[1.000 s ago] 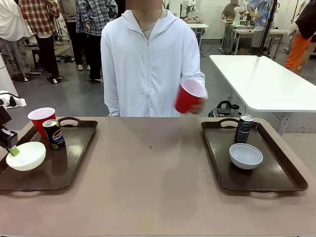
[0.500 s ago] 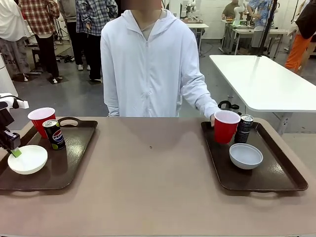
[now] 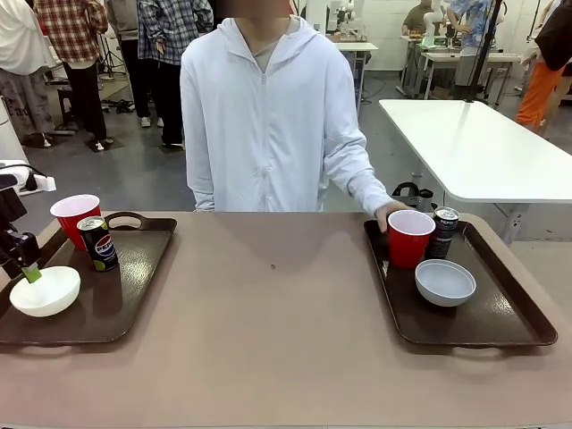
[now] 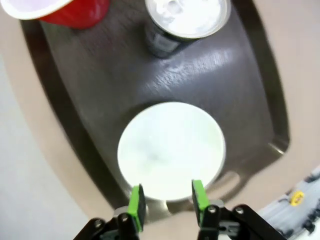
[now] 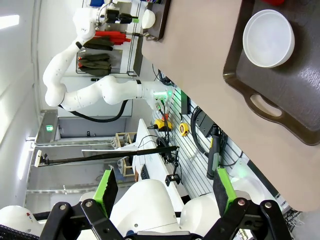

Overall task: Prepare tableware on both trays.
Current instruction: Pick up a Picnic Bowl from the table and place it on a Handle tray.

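On the left tray (image 3: 134,268) stand a red cup (image 3: 74,214) and a dark can (image 3: 98,243), with a white bowl (image 3: 45,290) at its left end. My left gripper (image 3: 27,268) hovers at that bowl's rim. In the left wrist view my left gripper (image 4: 167,202) is open, its green pads either side of the near rim of the bowl (image 4: 171,150). The right tray (image 3: 500,313) holds a red cup (image 3: 410,237), a dark can (image 3: 441,232) and a white bowl (image 3: 445,281). The person's hand (image 3: 391,214) rests on that cup. My right gripper (image 5: 165,192) is open, well clear of the right tray (image 5: 280,115).
The person stands at the far edge of the table midway between the trays. Bare table (image 3: 268,313) lies between the two trays. The left wrist view also takes in the red cup (image 4: 75,12) and the can (image 4: 187,20) beyond the bowl.
The person brought the red cup down onto the right tray beside the can. My left gripper set the bowl down on the left tray and opened off its rim.
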